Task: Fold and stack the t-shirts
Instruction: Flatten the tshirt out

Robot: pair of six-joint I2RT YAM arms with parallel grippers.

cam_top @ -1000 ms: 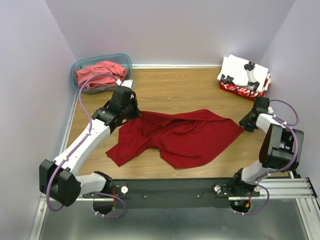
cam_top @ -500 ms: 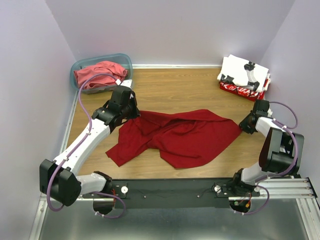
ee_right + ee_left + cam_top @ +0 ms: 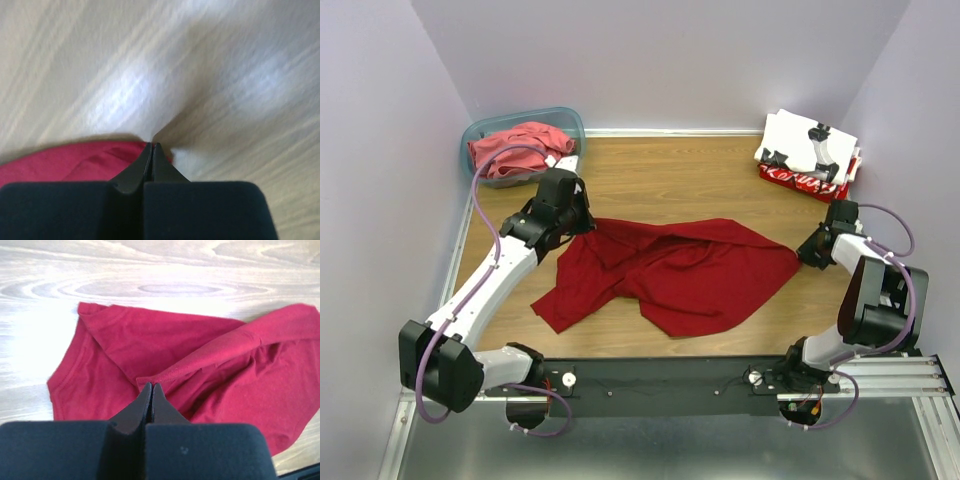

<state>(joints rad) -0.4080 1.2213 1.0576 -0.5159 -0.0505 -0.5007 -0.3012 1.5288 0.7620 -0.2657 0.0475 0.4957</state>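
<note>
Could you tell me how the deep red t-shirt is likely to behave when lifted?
The deep red t-shirt lies rumpled in soft folds, so it would probably droop between grip points. A ridge of cloth rises toward the left pincer, suggesting it is thin and light.

The wooden table (image 3: 690,185) bears a deep red t-shirt (image 3: 690,270), teal tub (image 3: 525,112), folded stack (image 3: 800,140).

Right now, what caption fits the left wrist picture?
Left end effector shut on a fold of the deep red t-shirt lying on the wooden table.
</note>
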